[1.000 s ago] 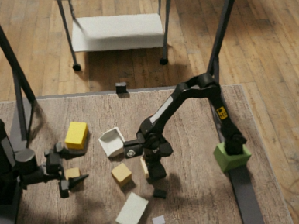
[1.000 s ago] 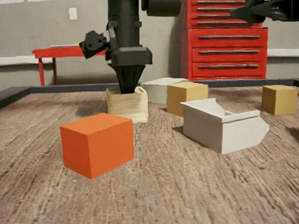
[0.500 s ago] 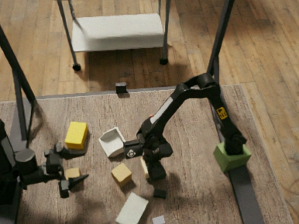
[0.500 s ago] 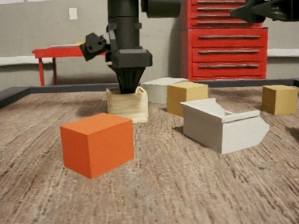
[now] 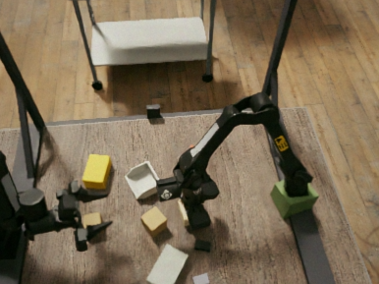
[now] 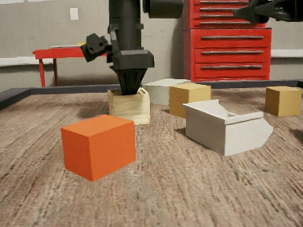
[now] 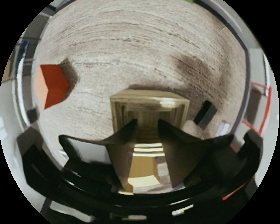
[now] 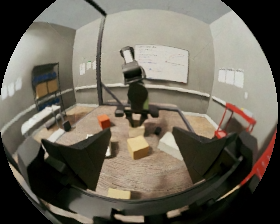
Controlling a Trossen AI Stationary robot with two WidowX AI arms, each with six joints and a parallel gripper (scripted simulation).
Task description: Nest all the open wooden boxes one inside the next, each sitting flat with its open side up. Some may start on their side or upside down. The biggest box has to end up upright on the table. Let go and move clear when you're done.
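A pale wooden box (image 5: pixel 183 212) (image 6: pixel 125 110) (image 8: pixel 136 132) stands upright on the mat, its rim and walls also seen in the left wrist view (image 7: pixel 150 101). A smaller wooden box sits inside it; in the exterior view a bit of its rim (image 6: pixel 144 91) shows just above the outer rim, at the right. Its floor is mostly hidden. My left gripper (image 6: pixel 130 93) (image 7: pixel 147 122) points down with its fingertips inside the boxes, a gap between them and nothing gripped there. My right gripper (image 5: pixel 109 207) is wide open and empty, raised away from the boxes.
Tan blocks (image 5: pixel 154 221) (image 6: pixel 282 101), an open white tray (image 5: pixel 142 182) (image 6: pixel 243 137) and a white block (image 5: pixel 168 265) lie between the arms. An orange block (image 6: pixel 94 148) (image 7: pixel 57 85), a yellow block (image 5: pixel 96 171) and a black block (image 5: pixel 202 245) (image 7: pixel 205 114) lie farther out.
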